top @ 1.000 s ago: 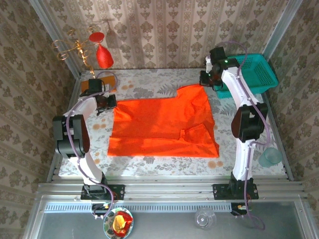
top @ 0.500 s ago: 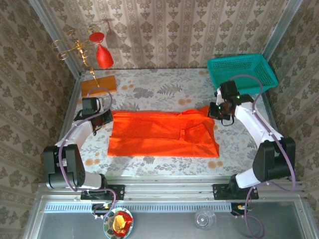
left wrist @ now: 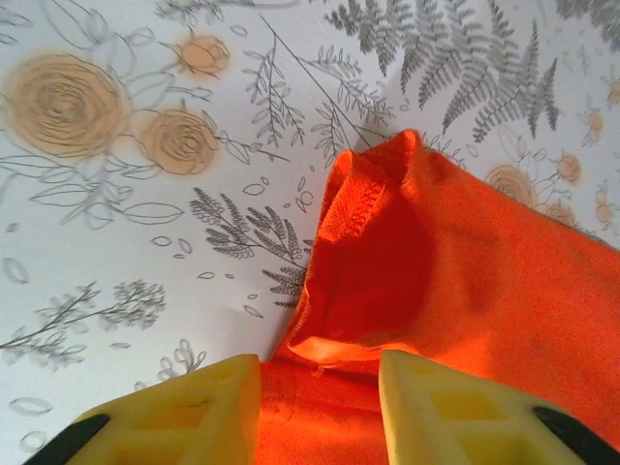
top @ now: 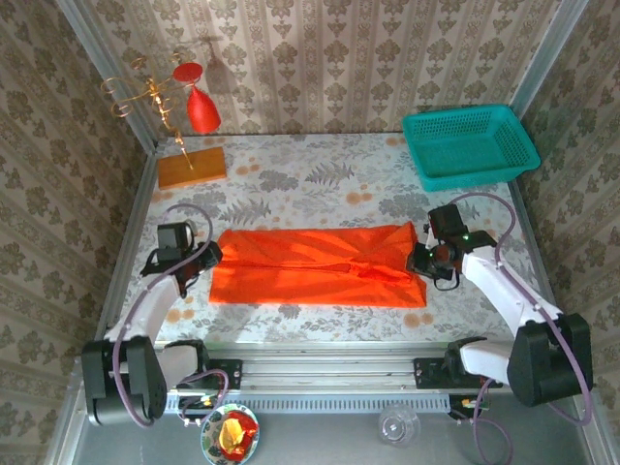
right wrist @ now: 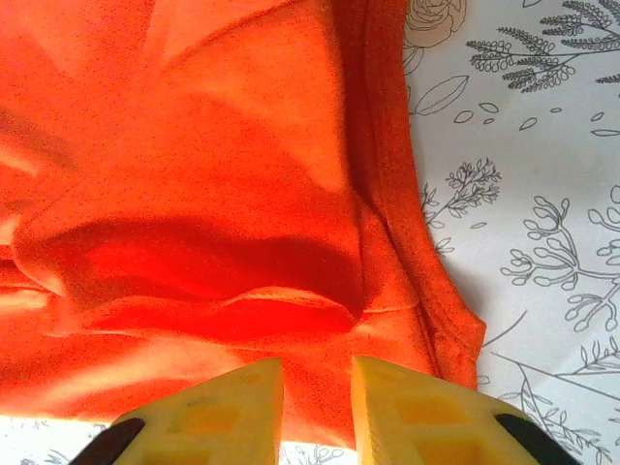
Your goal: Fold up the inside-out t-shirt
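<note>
The inside-out t-shirt (top: pixel 315 266) lies as a long bright orange-red band across the floral table, folded over on itself. My left gripper (top: pixel 208 257) is low at its left end. In the left wrist view the yellow fingers (left wrist: pixel 194 407) stand apart, the gripper (left wrist: pixel 320 397) open over the shirt's folded corner (left wrist: pixel 387 252). My right gripper (top: pixel 418 260) sits at the shirt's right end. In the right wrist view that gripper (right wrist: pixel 317 407) shows a narrow gap between its jaws, with the cloth (right wrist: pixel 194 194) lying loose beneath and a hemmed edge (right wrist: pixel 426 291) to the right.
A teal basket (top: pixel 470 145) stands at the back right. At the back left are an orange-brown wooden block (top: pixel 191 168) and a red ornament on a gold stand (top: pixel 201 108). Below the table's front rail sit a glass (top: pixel 397 423) and a small dish (top: pixel 231 433).
Both grippers drew the shirt's far edge toward the near side, folding it into a narrower band. Their jaws, shut before, now stand parted and the cloth lies loose.
</note>
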Tool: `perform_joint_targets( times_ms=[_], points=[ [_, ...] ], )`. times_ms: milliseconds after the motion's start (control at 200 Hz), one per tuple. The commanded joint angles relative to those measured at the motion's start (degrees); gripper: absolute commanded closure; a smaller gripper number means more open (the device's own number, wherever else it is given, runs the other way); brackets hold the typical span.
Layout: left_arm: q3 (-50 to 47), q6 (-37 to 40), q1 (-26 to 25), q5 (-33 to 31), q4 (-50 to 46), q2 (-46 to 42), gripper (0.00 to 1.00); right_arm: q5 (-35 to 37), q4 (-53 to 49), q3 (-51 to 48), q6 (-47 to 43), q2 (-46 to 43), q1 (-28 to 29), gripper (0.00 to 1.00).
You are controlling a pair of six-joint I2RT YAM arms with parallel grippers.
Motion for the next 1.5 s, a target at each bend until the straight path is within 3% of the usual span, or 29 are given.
perform_joint_targets(
  times_ms=[0, 145, 380, 585, 665, 790, 960, 1160, 1490],
  points=[
    [0.8, -1.4, 0.8, -3.1, -5.5, -5.4, 0.57, 2.6, -1.0, 1.1, 2.3, -3.5, 1.3, 0.7],
    [4.2, -1.5, 0.0, -0.5, -7.0, -5.1, 0.57, 0.1, 0.1, 3.9, 2.0, -0.4, 3.1, 0.68],
    [14.0, 3.7, -6.2, 0.4, -12.0, 7.8, 0.55, -2.9, 2.7, 12.7, 1.2, 12.5, 10.8, 0.63],
    [19.4, 5.6, -8.9, 7.5, -11.4, 17.3, 0.55, -4.8, 5.1, 16.5, 3.1, 22.1, 12.9, 0.63],
    [20.3, 4.8, -8.8, 4.7, -15.5, 21.9, 0.58, -4.9, 5.7, 16.3, 4.1, 24.2, 13.5, 0.62],
    [16.6, 0.8, -6.7, -1.4, -17.4, 23.9, 0.6, -0.7, 4.8, 12.3, 7.7, 24.3, 13.2, 0.6],
    [12.9, -0.4, -4.5, 0.8, -14.8, 21.7, 0.6, 0.0, 5.0, 8.3, 9.4, 22.0, 13.1, 0.59],
    [23.0, 6.5, -4.3, 0.6, -18.4, 20.3, 0.56, 1.4, 2.3, 12.2, 5.5, 20.8, 10.7, 0.58],
    [39.8, 18.1, -4.1, -0.2, -28.4, 36.5, 0.59, 5.1, -1.5, 22.7, -3.4, 30.1, 4.1, 0.57]
  ],
)
